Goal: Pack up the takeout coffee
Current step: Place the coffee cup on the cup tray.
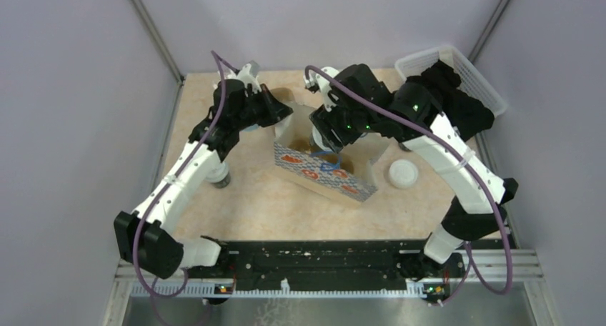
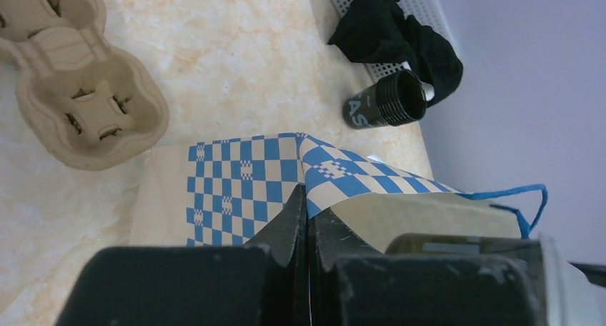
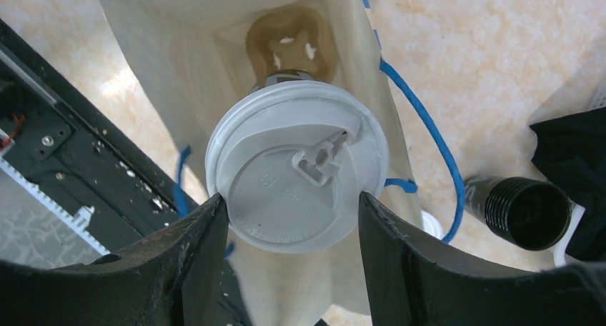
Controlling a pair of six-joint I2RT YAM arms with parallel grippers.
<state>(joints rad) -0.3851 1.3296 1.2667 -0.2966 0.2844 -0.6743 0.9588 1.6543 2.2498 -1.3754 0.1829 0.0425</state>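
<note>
A black coffee cup with a white sip lid [image 3: 296,176] hangs in my right gripper [image 3: 293,201]. The jaws press on the lid's rim from both sides. The cup sits in the mouth of the open blue-checked paper bag [image 1: 325,170], above a brown pulp piece [image 3: 289,40] on the bag's floor. My left gripper [image 2: 307,204] is shut on the bag's rim [image 2: 314,169] at its far left corner and holds it open. A second black cup, without a lid, [image 2: 386,101] stands upright on the table; it also shows in the right wrist view [image 3: 522,211].
A loose white lid [image 1: 402,174] lies right of the bag. A brown pulp cup carrier [image 2: 71,90] sits on the table. A white basket [image 1: 457,68] with black cloth [image 2: 400,33] stands at the back right. A dark cup-like thing [image 1: 223,179] stands under my left arm.
</note>
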